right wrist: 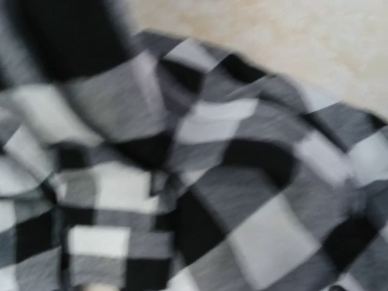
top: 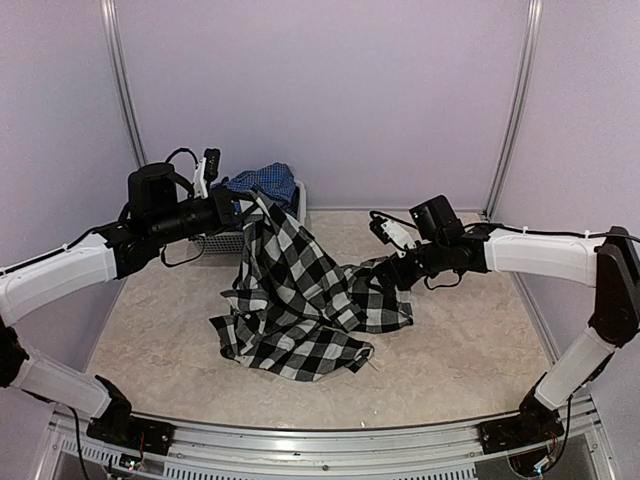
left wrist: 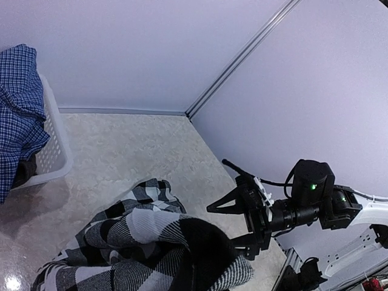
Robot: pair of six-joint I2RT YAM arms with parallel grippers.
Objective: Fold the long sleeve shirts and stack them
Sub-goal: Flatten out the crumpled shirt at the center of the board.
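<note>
One beige table (top: 470, 350). Two shirts: black-and-white checked shirt (top: 300, 300) spread mid-table, far-left corner raised and clamped in the left gripper (top: 243, 208); blue checked shirt (top: 262, 180) heaped in one white basket (top: 215, 243), far left. At the spread shirt's right edge, right gripper (top: 388, 272), fingers apart.

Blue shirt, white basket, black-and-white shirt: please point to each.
blue shirt (top: 266, 180), top external view, bunched top part
white basket (left wrist: 56, 150), left wrist view, mesh side wall
black-and-white shirt (top: 295, 292), top external view, spread middle
</note>
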